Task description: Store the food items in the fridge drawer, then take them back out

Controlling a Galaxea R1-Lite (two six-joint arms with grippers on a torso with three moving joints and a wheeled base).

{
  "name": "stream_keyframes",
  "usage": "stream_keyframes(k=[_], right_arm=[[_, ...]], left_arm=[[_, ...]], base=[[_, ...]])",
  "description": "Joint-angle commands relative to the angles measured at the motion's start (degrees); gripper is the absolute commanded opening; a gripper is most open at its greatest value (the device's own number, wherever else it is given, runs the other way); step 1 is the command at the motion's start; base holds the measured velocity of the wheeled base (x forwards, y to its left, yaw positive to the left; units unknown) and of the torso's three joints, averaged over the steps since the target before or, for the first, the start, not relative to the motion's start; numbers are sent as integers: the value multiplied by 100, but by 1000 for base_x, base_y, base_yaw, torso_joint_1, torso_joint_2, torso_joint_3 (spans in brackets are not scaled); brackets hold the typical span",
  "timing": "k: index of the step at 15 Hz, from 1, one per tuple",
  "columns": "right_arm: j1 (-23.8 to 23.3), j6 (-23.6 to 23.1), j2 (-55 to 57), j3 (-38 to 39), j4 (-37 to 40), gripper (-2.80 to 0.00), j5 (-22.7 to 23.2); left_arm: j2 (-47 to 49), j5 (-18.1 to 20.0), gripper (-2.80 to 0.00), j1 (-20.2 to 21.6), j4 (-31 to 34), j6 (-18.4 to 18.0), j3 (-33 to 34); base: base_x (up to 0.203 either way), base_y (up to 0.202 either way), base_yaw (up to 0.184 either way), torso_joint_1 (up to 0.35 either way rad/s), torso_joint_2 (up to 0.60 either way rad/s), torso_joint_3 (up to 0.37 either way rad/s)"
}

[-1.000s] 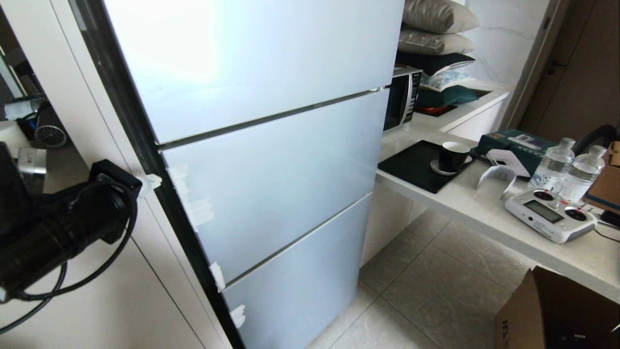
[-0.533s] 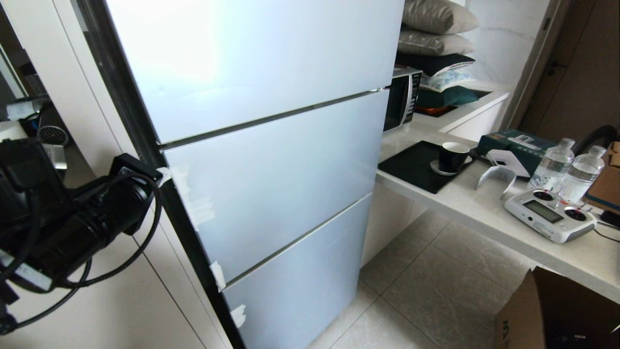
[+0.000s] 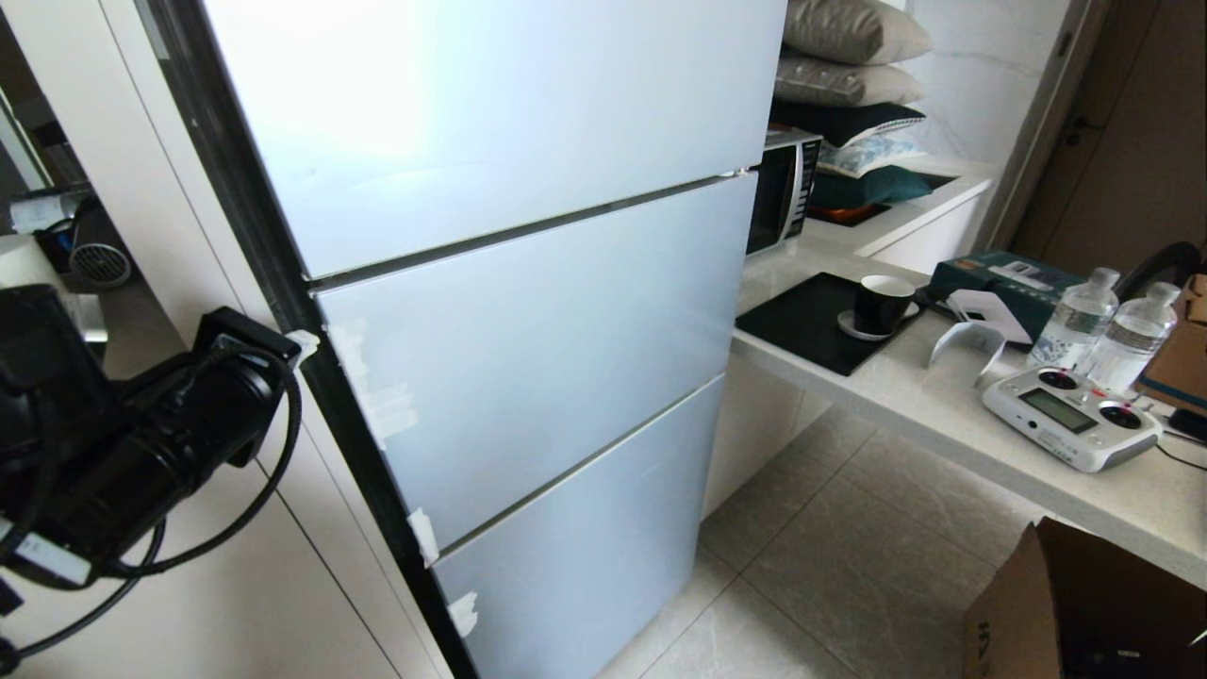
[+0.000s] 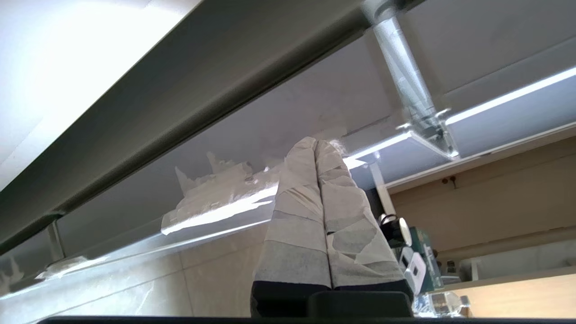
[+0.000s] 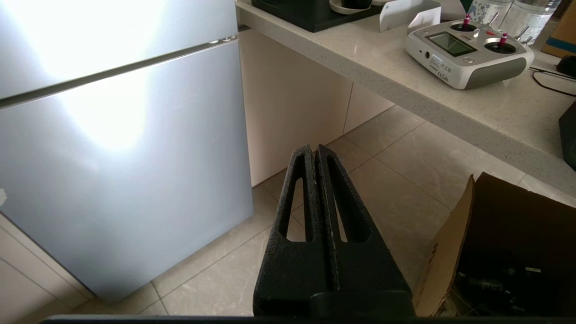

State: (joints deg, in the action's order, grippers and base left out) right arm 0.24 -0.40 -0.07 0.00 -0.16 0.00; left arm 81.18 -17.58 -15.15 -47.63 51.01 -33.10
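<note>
Closed fridge (image 3: 528, 311) ahead; left fingers (image 4: 335, 202) together at door edge; right fingers (image 5: 335, 202) together, empty.

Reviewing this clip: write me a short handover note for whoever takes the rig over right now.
Left pincer: shut, holding nothing, its taped tips at the left edge of the tall pale-blue glass-front fridge, by the middle door.
Right pincer: shut, holding nothing, parked low above the floor.
Food items and clear drawer: not in view; all fridge doors are closed.
Done: nothing visible.
Left: open the fridge, store the food, take it out again.
</note>
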Motion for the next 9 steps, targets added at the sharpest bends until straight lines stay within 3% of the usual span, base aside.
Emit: stream_keyframes(k=[1, 9], right_arm=[[2, -4, -1, 0, -2, -280, 0], [2, -4, -1, 0, -2, -280, 0]], left_arm=[[29, -9, -280, 4, -46, 60, -7], [377, -117, -280, 127, -133, 138, -261]], base=[[0, 0, 0, 0, 0, 0], [0, 0, 0, 0, 0, 0]])
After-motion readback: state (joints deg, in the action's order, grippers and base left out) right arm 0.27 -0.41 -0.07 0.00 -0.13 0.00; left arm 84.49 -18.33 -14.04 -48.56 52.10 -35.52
